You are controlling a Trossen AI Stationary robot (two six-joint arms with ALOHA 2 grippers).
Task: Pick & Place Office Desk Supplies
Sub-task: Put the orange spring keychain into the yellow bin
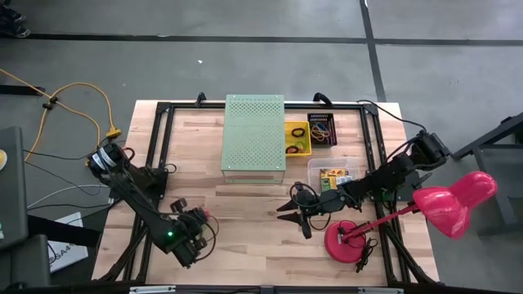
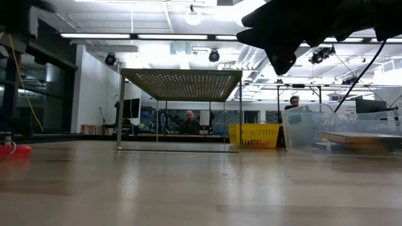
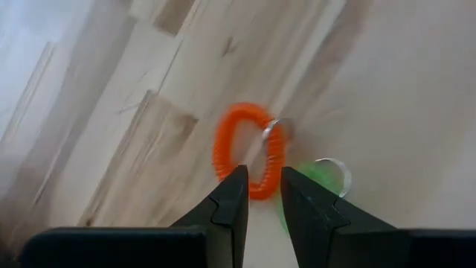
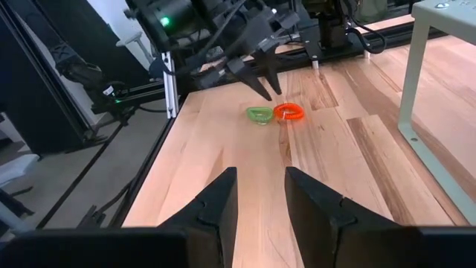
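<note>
Left pincer [image 3: 260, 195] hovers slightly parted, empty, just above the orange band [image 3: 249, 150]; green band [image 3: 316, 179] beside it on the surface [image 3: 387, 89]; right pincer [image 4: 260, 195] slightly parted, empty

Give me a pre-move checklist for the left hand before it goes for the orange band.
1. Left hand open, nothing held: ok.
2. Lined up over orange band: ok, near edge sits between the fingers.
3. Green band clear of the grasp: not ok, it lies right beside the orange band.
4. Right hand out of the way: ok, open and apart.
5. Height above table: a few centimetres.
</note>
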